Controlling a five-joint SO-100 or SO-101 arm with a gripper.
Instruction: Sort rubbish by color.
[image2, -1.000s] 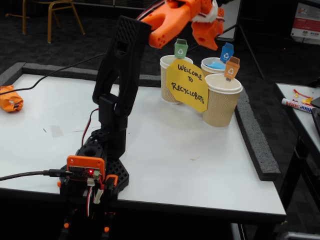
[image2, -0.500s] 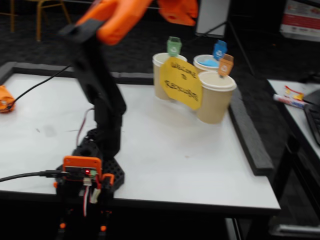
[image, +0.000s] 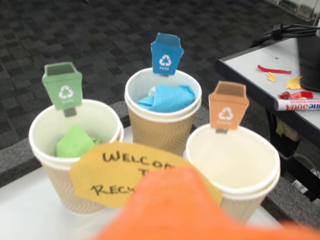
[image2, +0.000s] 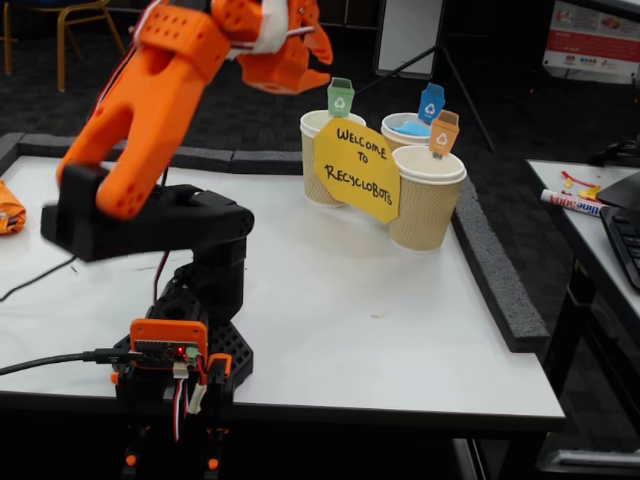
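Note:
The wrist view looks down on three tan ribbed cups. A green wad (image: 75, 141) lies in the left cup (image: 47, 165), and a light blue wad (image: 167, 97) lies in the middle cup (image: 160, 131). The right cup (image: 250, 192) holds nothing. A blurred orange finger (image: 170, 205) fills the bottom edge. In the fixed view the orange wad (image2: 8, 208) lies on the table at the far left edge. My gripper (image2: 315, 58) hangs high, left of the cups and apart from them. Nothing shows between its jaws, and their gap is unclear.
Green (image: 62, 85), blue (image: 166, 54) and orange (image: 228, 106) bin tags stand at the cups, behind a yellow sign (image2: 357, 165). The arm's base (image2: 185, 350) sits at the table's front. A grey foam border (image2: 500, 280) lines the table. A side desk (image2: 590, 200) holds a marker.
The arm has swung away from above the cups toward the left and folded down. The gripper now sits left of the cups instead of over them.

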